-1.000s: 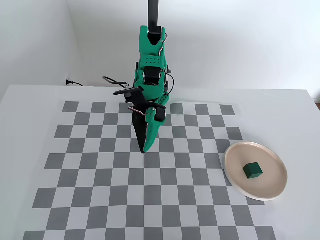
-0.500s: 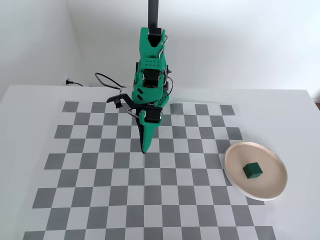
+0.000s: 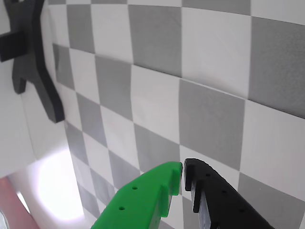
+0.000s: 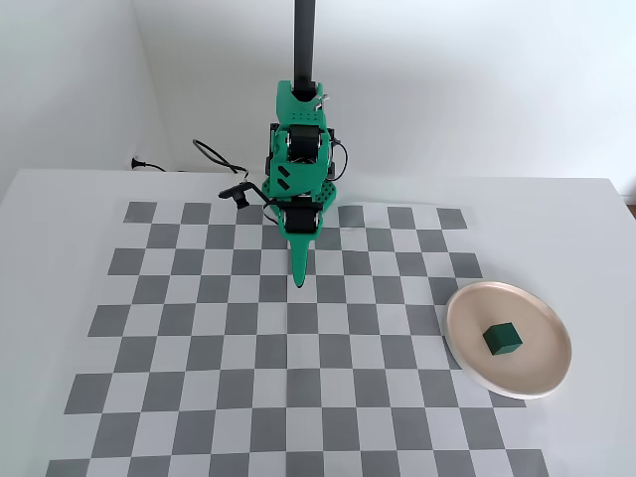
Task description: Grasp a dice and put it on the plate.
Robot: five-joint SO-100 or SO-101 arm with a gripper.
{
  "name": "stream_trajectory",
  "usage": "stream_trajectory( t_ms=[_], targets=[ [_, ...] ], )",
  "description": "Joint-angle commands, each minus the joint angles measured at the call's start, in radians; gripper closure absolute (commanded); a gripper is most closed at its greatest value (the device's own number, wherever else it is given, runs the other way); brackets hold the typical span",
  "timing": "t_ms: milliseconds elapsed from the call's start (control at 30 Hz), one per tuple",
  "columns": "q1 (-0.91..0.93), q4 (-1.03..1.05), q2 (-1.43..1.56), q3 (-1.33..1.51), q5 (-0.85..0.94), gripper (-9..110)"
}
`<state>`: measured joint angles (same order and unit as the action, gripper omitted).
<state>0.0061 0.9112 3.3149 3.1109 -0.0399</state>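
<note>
Since the earlier frames the arm has drawn back toward its base and straightened, so the claw [image 4: 298, 281] now points down at the checkered counter [image 4: 179, 397] near the board's far middle, well apart from the plate [image 4: 465, 356]. Seen from the wrist, the claw [image 3: 183, 172] is closed with its green and black tips nearly touching and nothing between them. On the plate, near its centre, sits the dice [image 4: 502, 339], free of the arm. Judging by this, the placing is done; at most the arm has to finish settling into rest.
</note>
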Motion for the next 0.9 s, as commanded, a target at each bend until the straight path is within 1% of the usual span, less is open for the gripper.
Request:
stream_trajectory(
  t_ms=[0,867],
  targets=[
    [0.011,0.021,0.021,-0.015,-0.005,106],
    [0.026,0.025,0.021,-0.015,-0.011,106]
  ],
)
